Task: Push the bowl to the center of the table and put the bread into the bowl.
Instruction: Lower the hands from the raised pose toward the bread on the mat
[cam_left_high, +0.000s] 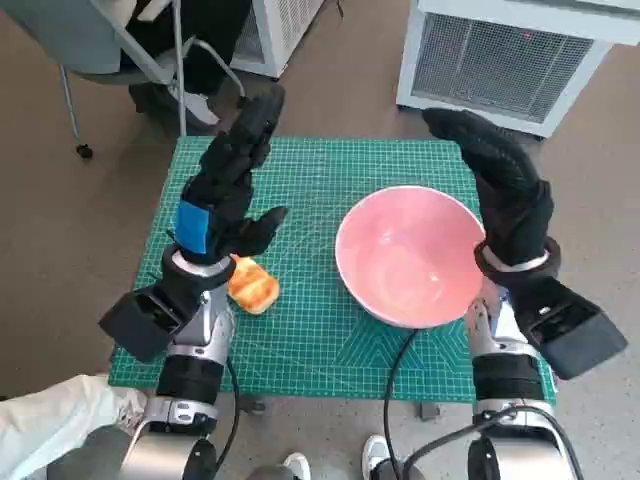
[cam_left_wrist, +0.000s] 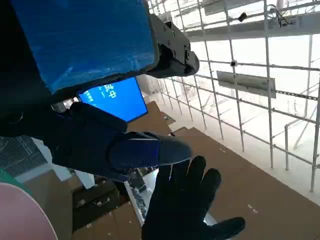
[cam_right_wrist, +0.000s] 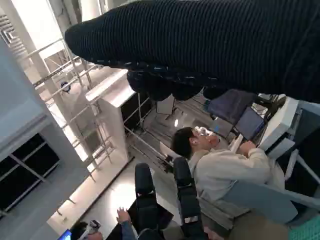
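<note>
The pink bowl (cam_left_high: 410, 255) stands empty on the right half of the green mat (cam_left_high: 320, 345), and its rim (cam_left_wrist: 20, 215) shows in a corner of the left wrist view. The golden bread (cam_left_high: 252, 285) lies on the mat's left side, just beside my left wrist. My left hand (cam_left_high: 235, 170) is raised above the mat with fingers stretched out, holding nothing. My right hand (cam_left_high: 500, 185) is also lifted, beside the bowl's right rim, fingers apart and empty. The left wrist view shows the gloved right hand (cam_left_wrist: 185, 205) spread.
A chair (cam_left_high: 120, 50) stands beyond the table's far left corner and white units (cam_left_high: 500, 60) behind it. A pale sleeve (cam_left_high: 50, 425) shows at the near left, shoes (cam_left_high: 380, 455) at the front edge. A seated person (cam_right_wrist: 220, 165) appears in the right wrist view.
</note>
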